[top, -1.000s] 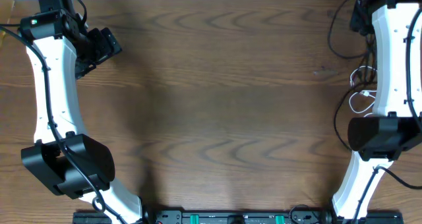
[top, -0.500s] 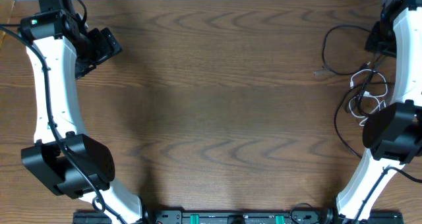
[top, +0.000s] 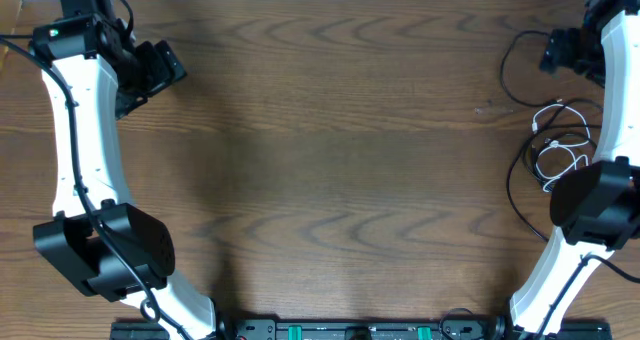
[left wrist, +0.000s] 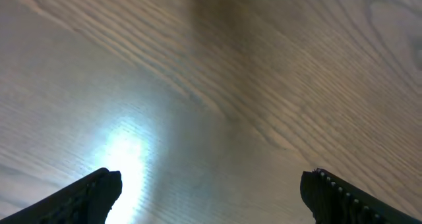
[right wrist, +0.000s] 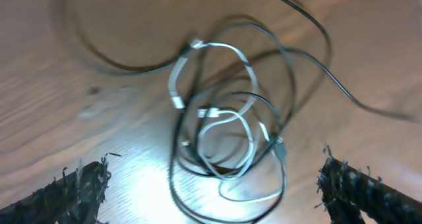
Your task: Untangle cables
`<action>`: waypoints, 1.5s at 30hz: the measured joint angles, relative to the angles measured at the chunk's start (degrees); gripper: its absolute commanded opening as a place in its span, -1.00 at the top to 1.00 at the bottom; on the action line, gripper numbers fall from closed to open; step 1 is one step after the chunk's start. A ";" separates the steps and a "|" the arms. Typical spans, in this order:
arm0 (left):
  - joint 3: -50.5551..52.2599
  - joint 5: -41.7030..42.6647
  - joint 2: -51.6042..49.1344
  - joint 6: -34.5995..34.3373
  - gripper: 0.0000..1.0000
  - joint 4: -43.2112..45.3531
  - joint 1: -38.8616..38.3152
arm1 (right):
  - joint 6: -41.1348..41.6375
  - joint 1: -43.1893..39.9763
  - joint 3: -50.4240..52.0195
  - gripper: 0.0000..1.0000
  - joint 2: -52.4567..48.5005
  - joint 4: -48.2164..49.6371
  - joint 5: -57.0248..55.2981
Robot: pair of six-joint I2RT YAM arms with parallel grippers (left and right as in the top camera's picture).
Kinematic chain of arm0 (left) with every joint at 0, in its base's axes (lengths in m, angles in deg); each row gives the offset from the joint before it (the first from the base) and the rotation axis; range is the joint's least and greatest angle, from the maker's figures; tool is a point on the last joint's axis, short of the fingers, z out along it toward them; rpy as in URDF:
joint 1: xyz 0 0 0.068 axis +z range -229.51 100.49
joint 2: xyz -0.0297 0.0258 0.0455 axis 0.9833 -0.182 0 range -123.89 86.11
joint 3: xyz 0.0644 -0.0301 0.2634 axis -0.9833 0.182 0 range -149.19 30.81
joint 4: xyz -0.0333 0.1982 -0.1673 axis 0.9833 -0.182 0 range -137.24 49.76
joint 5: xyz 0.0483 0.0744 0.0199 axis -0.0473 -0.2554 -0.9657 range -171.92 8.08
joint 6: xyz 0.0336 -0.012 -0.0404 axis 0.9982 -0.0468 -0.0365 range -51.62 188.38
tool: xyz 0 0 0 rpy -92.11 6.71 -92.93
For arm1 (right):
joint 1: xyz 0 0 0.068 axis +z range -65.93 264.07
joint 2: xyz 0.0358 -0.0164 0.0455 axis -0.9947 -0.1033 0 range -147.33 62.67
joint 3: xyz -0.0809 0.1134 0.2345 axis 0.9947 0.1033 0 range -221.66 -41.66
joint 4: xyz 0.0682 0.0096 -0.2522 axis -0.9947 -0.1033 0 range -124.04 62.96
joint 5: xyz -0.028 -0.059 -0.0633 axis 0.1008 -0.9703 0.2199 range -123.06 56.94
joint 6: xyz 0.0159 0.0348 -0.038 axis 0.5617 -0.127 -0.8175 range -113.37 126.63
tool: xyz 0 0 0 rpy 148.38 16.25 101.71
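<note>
The cables lie in a tangle at the table's right edge. A short white cable (top: 560, 148) (right wrist: 221, 122) is coiled in small loops. Thin black cables (top: 514, 72) (right wrist: 306, 36) loop around and through it. My right gripper (top: 560, 52) (right wrist: 217, 191) hangs above the tangle, open, its fingers wide on either side with nothing held. Part of the tangle is hidden under the right arm in the overhead view. My left gripper (top: 165, 65) (left wrist: 214, 191) is open at the far left back, over bare wood, far from the cables.
The wooden table (top: 340, 160) spreads between the two arms. The arm bases and a black rail (top: 350, 330) sit along the front edge. The white right arm (top: 610, 100) stands over the cables' right side.
My right gripper has gone from shut to wide open and shifted at the back right. The black cable loop, drawn out leftward, has settled back to the right. The left arm is starting to move.
</note>
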 measured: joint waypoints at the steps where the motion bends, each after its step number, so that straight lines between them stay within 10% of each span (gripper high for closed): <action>1: 0.00 0.15 0.00 0.52 -0.84 0.39 -0.55 | -2.19 0.59 -0.11 -0.99 0.79 0.81 2.47; 16: 0.00 1.22 13.11 5.51 -0.95 4.28 -10.88 | -18.21 5.42 -1.70 -0.98 14.45 3.41 33.46; 45: -0.33 1.46 17.99 5.62 -0.99 3.13 -12.63 | -16.00 10.14 8.83 -0.99 20.98 7.56 36.15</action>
